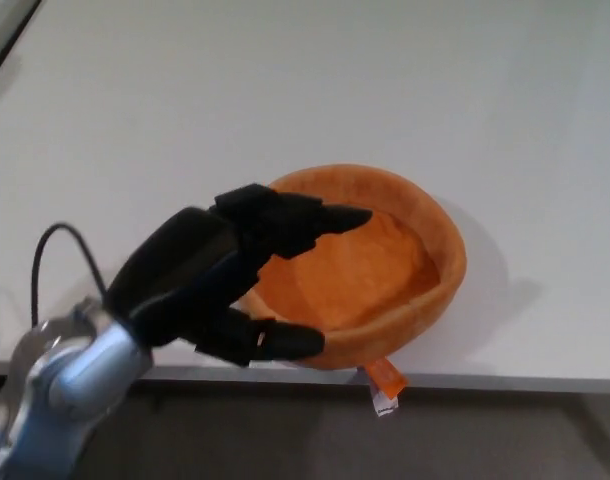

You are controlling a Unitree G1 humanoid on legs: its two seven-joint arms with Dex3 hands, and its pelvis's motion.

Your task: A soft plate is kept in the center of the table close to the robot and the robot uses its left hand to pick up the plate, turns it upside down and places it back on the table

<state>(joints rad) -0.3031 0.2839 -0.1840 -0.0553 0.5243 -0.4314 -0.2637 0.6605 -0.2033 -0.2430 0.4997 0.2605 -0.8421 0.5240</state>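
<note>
An orange soft plate (385,255) with a raised rim lies right side up on the white table (285,90), close to the front edge. An orange tag hangs from its near rim over the edge. My left hand (220,280) straddles the plate's left rim. Its two fingers (305,220) reach over the rim into the hollow, and the thumb (275,342) lies outside along the near wall. The fingers stand apart, with the rim between them, and I see no squeeze on the fabric. The right hand does not show.
The table's front edge (505,378) runs just below the plate, with dark floor beneath. A black cable (55,245) loops up from my left wrist. Bare white tabletop stretches behind and to both sides of the plate.
</note>
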